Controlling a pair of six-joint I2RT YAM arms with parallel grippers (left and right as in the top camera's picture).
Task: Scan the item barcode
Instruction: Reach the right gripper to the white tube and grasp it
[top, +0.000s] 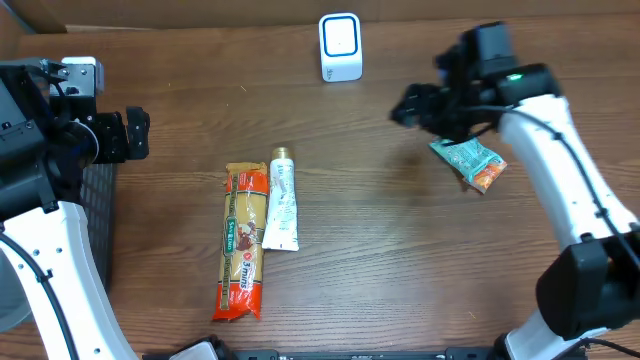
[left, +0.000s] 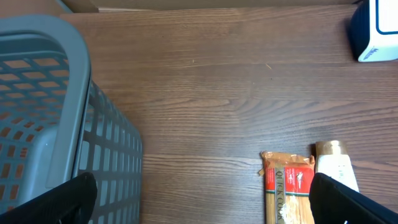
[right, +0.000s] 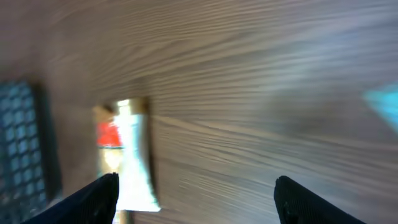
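Grey lattice basket (top: 100, 230) stands at the far left of the wooden table (top: 400, 280). The left gripper (top: 140, 135) hovers by its rim, fingers (left: 62, 199) spread wide and holding nothing. Mid-table lie the pasta packet (top: 243, 250) and the white tube (top: 282, 205), side by side and touching. The scanner (top: 340, 47) stands at the far edge, well apart from both. Right of it the right gripper (top: 405, 105) hangs over bare wood, fingers (right: 93, 199) released and empty. The teal-and-orange pouch (top: 470, 162) lies flat just beside it, under the forearm.

I judge the step in hand to be fetching an item for the scanner, probably the tube or the packet, since the right wrist camera faces them.

1. I centre the open jaws across the item's narrow width.
2. Because tube and packet touch, I lower one finger on the free side and avoid dragging the neighbour.
3. I lift clear before turning the wrist.
4. No barcode shows in any view, so I rotate the item until the printed code faces the scanner window, then hold it square and steady.

Only the overhead view shows the pouch clearly and both arms together. The left wrist view clearly resolves the basket wall and the tube's gold cap. The right wrist view is smeared, with only a teal streak at its right edge, possibly the pouch.
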